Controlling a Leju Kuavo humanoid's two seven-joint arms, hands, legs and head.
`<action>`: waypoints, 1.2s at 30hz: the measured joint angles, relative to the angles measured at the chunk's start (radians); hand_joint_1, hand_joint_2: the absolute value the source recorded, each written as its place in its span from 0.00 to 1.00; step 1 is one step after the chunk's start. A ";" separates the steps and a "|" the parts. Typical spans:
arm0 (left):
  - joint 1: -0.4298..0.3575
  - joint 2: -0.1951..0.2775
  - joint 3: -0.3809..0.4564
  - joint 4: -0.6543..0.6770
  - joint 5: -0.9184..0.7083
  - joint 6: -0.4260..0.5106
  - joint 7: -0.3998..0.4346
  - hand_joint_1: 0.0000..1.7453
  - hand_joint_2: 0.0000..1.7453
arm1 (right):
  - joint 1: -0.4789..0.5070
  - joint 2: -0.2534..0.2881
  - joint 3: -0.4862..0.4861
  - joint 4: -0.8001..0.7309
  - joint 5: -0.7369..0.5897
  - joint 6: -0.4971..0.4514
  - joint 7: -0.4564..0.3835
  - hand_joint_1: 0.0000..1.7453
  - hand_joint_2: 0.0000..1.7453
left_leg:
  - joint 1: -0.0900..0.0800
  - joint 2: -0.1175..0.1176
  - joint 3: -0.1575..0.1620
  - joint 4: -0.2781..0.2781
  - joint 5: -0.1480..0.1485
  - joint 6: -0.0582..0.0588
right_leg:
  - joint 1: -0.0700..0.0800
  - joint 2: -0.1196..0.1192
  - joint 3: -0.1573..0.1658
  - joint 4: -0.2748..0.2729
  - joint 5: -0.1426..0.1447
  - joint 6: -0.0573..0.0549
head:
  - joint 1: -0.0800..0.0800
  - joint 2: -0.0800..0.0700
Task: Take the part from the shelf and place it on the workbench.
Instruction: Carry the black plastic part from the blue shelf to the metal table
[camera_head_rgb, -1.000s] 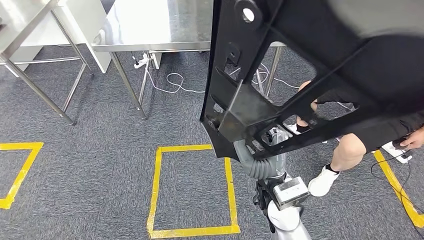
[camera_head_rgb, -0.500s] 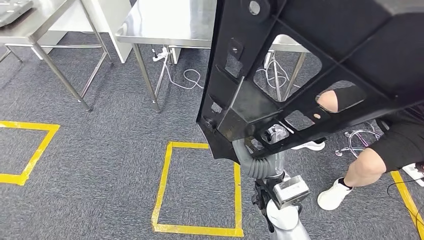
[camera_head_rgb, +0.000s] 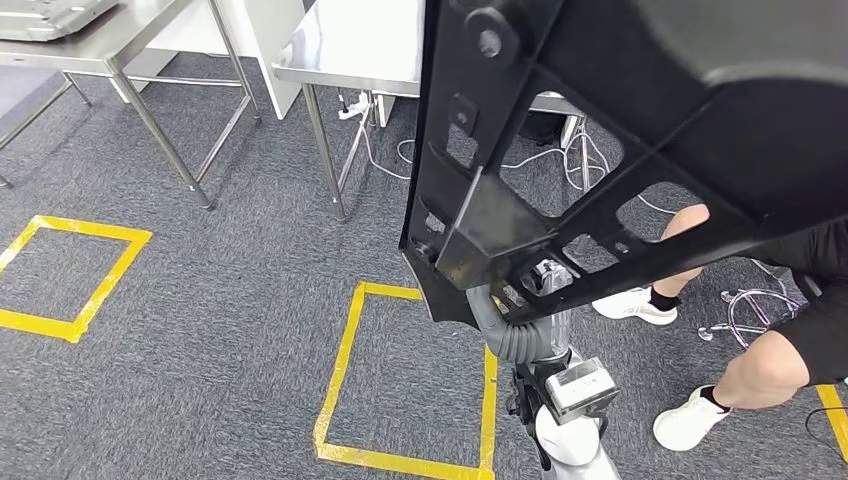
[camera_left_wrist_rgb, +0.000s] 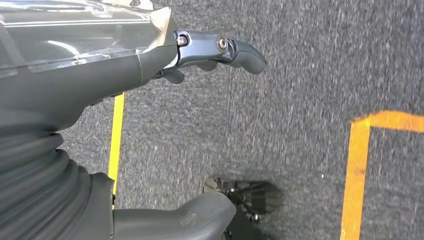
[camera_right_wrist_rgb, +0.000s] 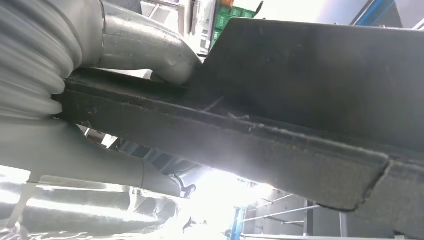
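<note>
A large black plastic part (camera_head_rgb: 600, 130) with ribs and cut-outs stands tilted in front of me and covers the upper right of the head view. My right hand (camera_head_rgb: 503, 322) grips its lower end from underneath, mostly hidden behind it. The right wrist view shows my right hand (camera_right_wrist_rgb: 142, 55) wrapped around the part's (camera_right_wrist_rgb: 310, 75) thick edge. My left hand (camera_left_wrist_rgb: 165, 60) hangs over the grey carpet, fingers (camera_left_wrist_rgb: 235, 50) straight, thumb apart, holding nothing. A steel workbench (camera_head_rgb: 350, 45) stands ahead at the top of the head view.
A second steel table (camera_head_rgb: 120, 35) stands at the far left. A person sits at the right, with legs and white shoes (camera_head_rgb: 688, 422) close to my right arm. Yellow tape squares (camera_head_rgb: 345, 370) mark the carpet. Cables (camera_head_rgb: 390, 150) lie under the workbench.
The whole picture has shifted: the tables, tape squares and the person slid rightward, so the camera has moved. The part stays in my right hand in the same pose.
</note>
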 joint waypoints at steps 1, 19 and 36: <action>0.000 0.000 0.000 0.000 0.000 -0.001 0.000 0.00 1.00 | 0.000 0.000 0.000 0.000 0.000 0.000 0.000 1.00 1.00 | 0.001 0.001 0.001 -0.001 0.000 -0.001 | 0.001 0.001 0.000 0.000 0.000 -0.001 | 0.000 0.000; 0.000 0.000 -0.001 0.000 0.000 -0.012 -0.003 0.00 1.00 | -0.005 0.000 -0.002 0.000 0.004 0.002 -0.004 1.00 1.00 | 0.001 0.002 0.005 -0.008 0.000 -0.018 | 0.004 0.002 0.000 0.000 -0.003 -0.011 | 0.000 0.000; 0.000 0.000 -0.001 0.000 0.000 -0.012 -0.007 0.00 1.00 | -0.021 0.000 -0.002 0.000 0.004 0.005 0.005 1.00 1.00 | -0.003 0.002 0.004 -0.007 0.000 -0.017 | -0.001 0.002 0.000 0.000 -0.003 -0.011 | 0.000 0.000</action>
